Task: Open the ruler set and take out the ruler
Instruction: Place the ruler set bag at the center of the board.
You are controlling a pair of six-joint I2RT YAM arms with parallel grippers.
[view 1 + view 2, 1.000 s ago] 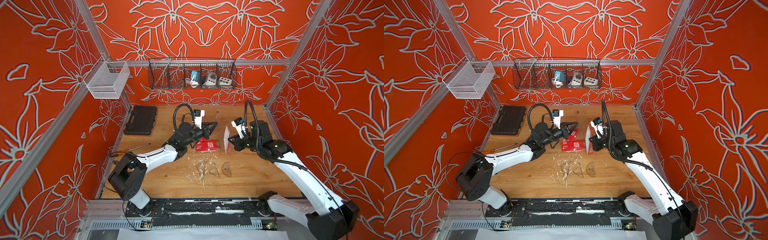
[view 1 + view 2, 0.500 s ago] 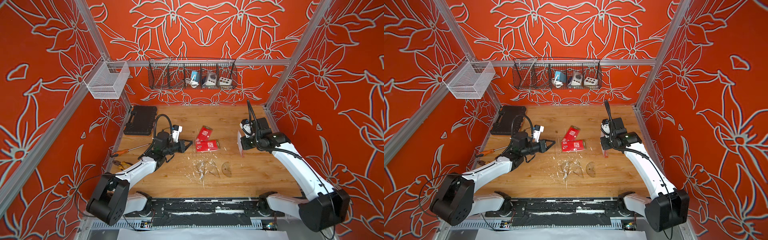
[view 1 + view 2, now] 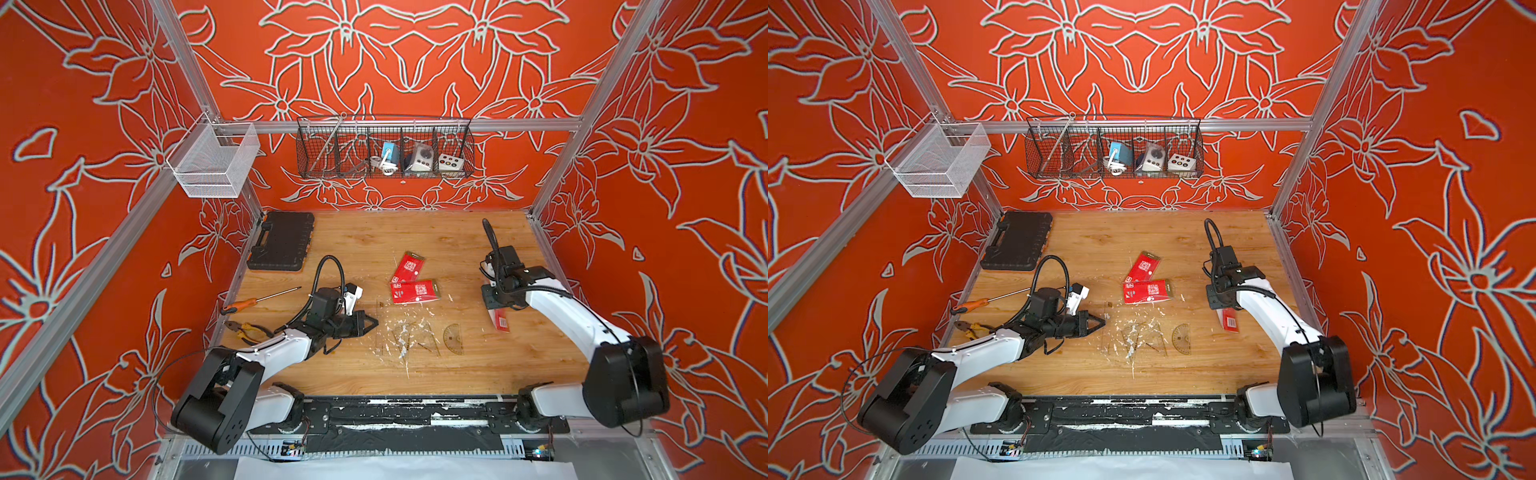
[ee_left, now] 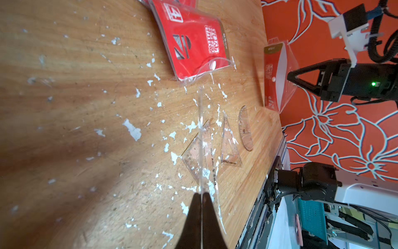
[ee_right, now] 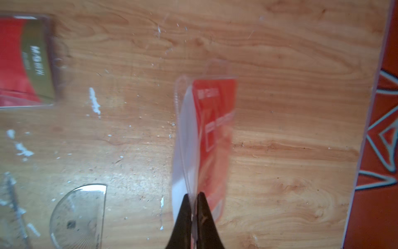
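Clear plastic is the item under inspection. The ruler (image 4: 200,140) appears to be out of its pack. The left gripper (image 4: 202,195) has its jaws pressed together part-way along it, and the ruler sticks out crosswise on both sides of the tips above the wooden table (image 3: 415,374). It is held to the left of two clear set squares (image 4: 230,148) that lie flat beside a protractor (image 4: 245,129). I cannot tell whether its far end touches the board.

Well apart, toward the right side of the table, the right gripper (image 5: 195,197) pinches one end of the red ruler set pouch (image 5: 213,133). The clear film of the pouch bulges away from the card. Two further red packs (image 3: 415,291) lie flat mid-table, between the arms.

Assessment: the removal looks done, and what remains is to set the ruler down safely.

Risks noted:
- The hold is on a thin, slick strip part-way along, with a length sticking out on each side. Any quick swing could make the ruler pivot or slide out of the jaws.
- If it drops, it could land against the set squares. Clear plastic on clear plastic would then be hard to pick out or grasp again.
- If it is lowered at a slant, the far end could strike a set square or the nearer red pack first. That contact would lever the ruler loose or push those pieces about.
- The pouch is held by a narrow margin of film and may slip. That would matter little, unless it fell across the ruler's landing place.
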